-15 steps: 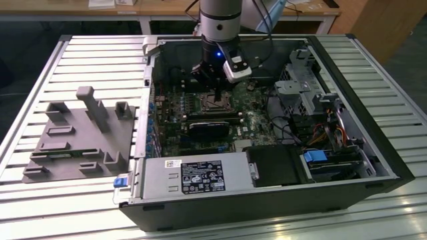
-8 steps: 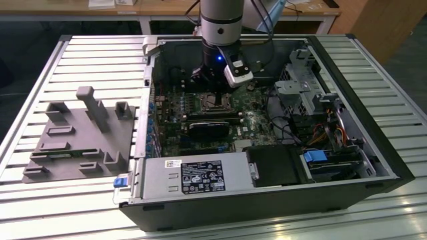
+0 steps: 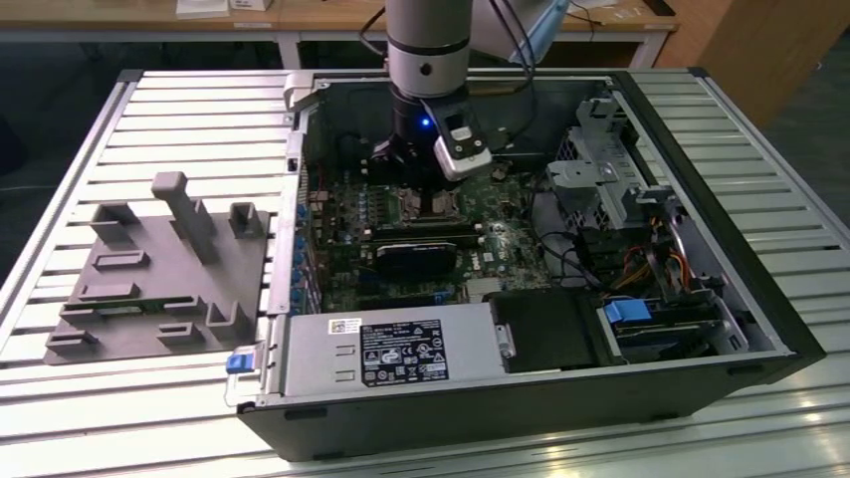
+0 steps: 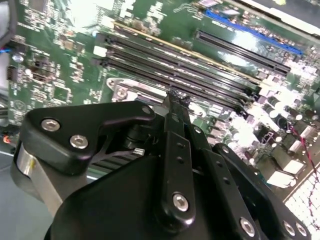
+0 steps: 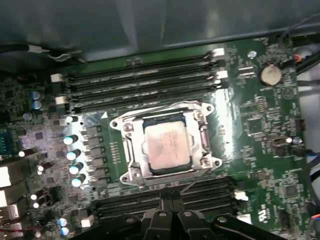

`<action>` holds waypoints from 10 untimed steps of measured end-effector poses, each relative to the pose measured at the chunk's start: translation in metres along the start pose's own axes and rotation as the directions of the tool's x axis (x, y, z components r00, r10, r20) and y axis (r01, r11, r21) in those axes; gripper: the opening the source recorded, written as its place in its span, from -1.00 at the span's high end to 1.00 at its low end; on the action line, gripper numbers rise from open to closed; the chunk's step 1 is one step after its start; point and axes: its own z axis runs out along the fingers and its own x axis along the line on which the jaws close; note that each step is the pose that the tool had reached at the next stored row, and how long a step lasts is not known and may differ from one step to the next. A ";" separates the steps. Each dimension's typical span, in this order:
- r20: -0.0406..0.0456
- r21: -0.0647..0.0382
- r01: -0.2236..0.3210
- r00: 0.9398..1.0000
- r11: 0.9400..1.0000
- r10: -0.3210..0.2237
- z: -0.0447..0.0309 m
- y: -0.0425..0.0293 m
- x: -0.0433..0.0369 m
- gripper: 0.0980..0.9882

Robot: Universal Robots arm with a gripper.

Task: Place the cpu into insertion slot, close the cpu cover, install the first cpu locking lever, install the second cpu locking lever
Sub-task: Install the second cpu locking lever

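Your black linkage gripper (image 5: 172,204) shows its fingers pressed together, just beside the silver-topped square cpu (image 5: 166,145) — you see it seated beneath the silvery metal cpu cover (image 5: 131,147).

From my remote station I saw a work table (image 3: 159,100) topped with pale metal slats running across its width, light glaring off the slats along its near edge. Beyond its far edge stood a wooden desk (image 3: 332,18) on white legs, a few white items lying on it. A wooden panel (image 3: 763,45) rose past the far corner on the exterior view's right. Dark floor showed under the desk.
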 end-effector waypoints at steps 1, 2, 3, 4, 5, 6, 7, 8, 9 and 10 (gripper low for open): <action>0.000 -0.001 0.000 1.000 1.000 0.000 0.0006 -0.0004 0.0021 0.98; 0.000 -0.003 0.000 1.000 1.000 0.000 0.0013 -0.0007 0.0034 0.98; -0.001 -0.006 0.000 1.000 1.000 0.000 0.0019 -0.0011 0.0046 0.98; -0.001 -0.009 -0.001 1.000 1.000 0.001 0.0028 -0.0015 0.0053 0.98; -0.002 -0.012 -0.001 1.000 1.000 0.001 0.0035 -0.0021 0.0059 0.98; -0.003 -0.016 -0.001 1.000 1.000 0.001 0.0042 -0.0030 0.0062 0.98; -0.004 -0.021 -0.001 1.000 1.000 0.001 0.0050 -0.0044 0.0067 0.98; -0.005 -0.027 -0.001 1.000 1.000 0.001 0.0056 -0.0057 0.0069 0.98; -0.006 -0.035 -0.002 1.000 0.999 0.002 0.0061 -0.0070 0.0071 0.98; -0.007 -0.044 -0.002 1.000 0.999 0.002 0.0066 -0.0082 0.0073 0.98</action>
